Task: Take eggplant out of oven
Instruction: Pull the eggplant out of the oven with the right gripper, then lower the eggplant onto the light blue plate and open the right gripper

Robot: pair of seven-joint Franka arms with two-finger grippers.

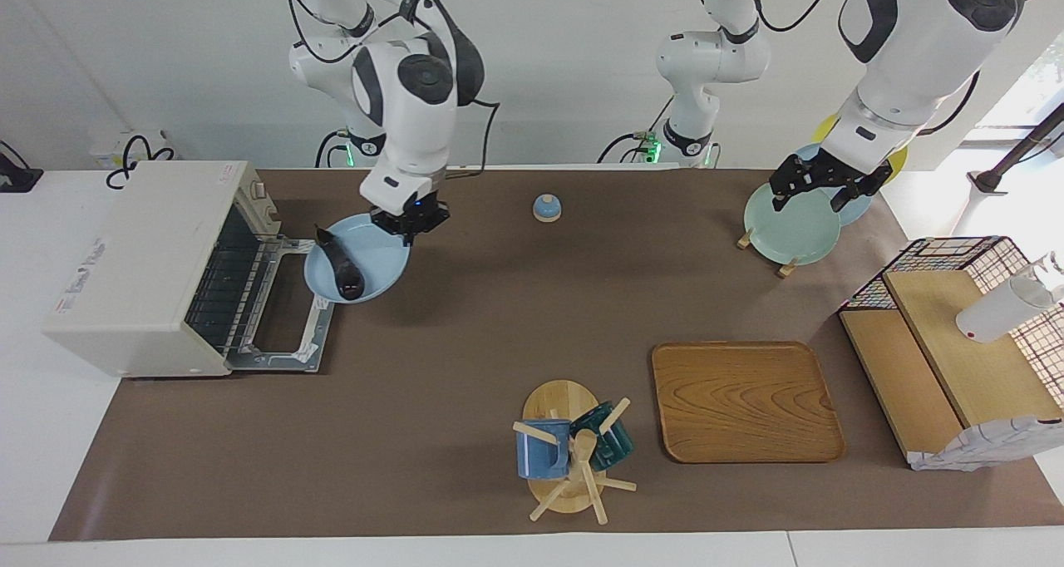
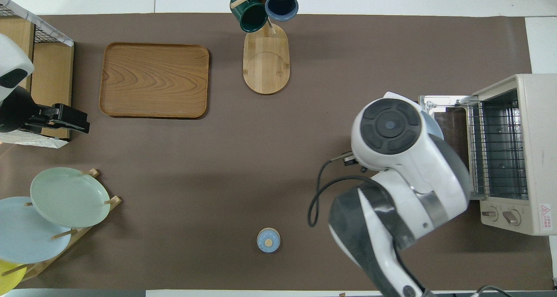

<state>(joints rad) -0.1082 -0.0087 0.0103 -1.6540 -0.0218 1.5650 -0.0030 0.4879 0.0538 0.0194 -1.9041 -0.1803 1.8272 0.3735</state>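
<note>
A brown mat (image 1: 465, 318) covers the white table. The left gripper (image 1: 819, 186) waits by the wooden shelf (image 1: 790, 226), fingers spread and empty. The right gripper (image 1: 409, 220), fingers pinched on the rim of the blue plate (image 1: 378, 259), holds it in front of the oven (image 1: 141, 268). The eggplant (image 1: 341, 263) lies on this plate, clear of the open door (image 1: 287, 318). Keep the plate level so the eggplant cannot roll.
</note>
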